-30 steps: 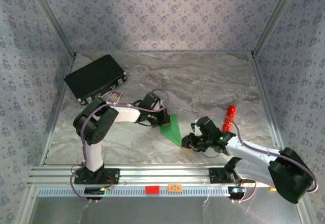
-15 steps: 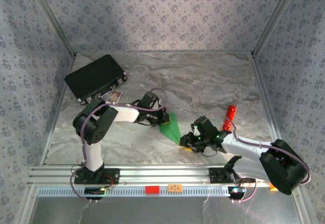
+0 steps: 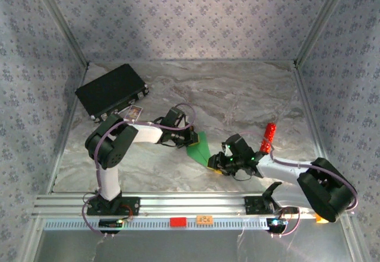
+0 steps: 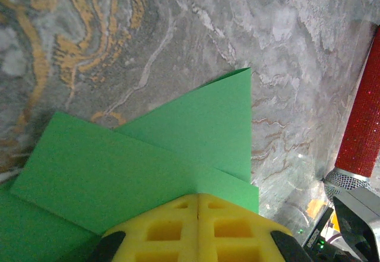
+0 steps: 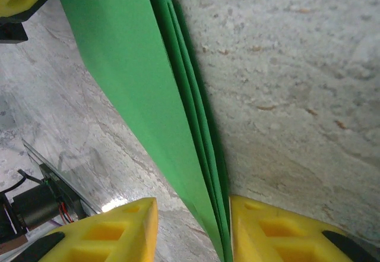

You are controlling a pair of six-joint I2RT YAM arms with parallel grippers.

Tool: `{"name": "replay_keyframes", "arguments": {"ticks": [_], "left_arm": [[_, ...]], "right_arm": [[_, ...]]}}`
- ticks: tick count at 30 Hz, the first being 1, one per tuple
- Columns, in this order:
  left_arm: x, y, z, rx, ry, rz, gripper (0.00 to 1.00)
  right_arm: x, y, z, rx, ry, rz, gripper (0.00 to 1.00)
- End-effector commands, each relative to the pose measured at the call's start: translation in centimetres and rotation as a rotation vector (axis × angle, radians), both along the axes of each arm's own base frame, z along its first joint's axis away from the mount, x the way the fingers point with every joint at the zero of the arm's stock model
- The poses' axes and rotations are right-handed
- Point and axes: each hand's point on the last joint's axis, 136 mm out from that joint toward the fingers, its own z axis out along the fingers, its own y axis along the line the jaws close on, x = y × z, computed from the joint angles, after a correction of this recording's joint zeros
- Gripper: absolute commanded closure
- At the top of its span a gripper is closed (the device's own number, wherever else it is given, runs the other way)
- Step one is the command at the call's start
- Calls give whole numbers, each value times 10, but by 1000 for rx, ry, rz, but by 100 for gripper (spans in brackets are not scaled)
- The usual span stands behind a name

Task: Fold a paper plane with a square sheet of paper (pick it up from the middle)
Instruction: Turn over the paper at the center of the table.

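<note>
On the table [image 3: 237, 95], left gripper [image 4: 198, 205] closed atop green paper [image 4: 178, 149], right gripper [image 5: 193, 217] part-open astride its edge

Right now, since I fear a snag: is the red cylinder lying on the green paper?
No, in the top view the red cylinder is well to the right of the paper, not touching it.

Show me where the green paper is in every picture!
Top external: the green paper lies mid-picture on the marbled table, toward the front.
Left wrist: it spreads across the lower left.
Right wrist: it runs as a band from top left to bottom middle.
Shared landmark: the marbled table beneath it.
</note>
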Motion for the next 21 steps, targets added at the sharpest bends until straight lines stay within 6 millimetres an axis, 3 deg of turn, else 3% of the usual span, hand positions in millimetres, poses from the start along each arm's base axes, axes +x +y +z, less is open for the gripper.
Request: {"name": "replay_keyframes", "arguments": {"ticks": [1,11,21], "left_arm": [[-4,10,-13,35,30,15,98],[-3,8,-12,27,30,16,98],[-2,7,-9,19,23,17,97]], "right_arm": [[14,4,6,13,-63,-12,62],[28,7,14,31,-117,-12,64],[26,8,11,25,-119,16,76]]}}
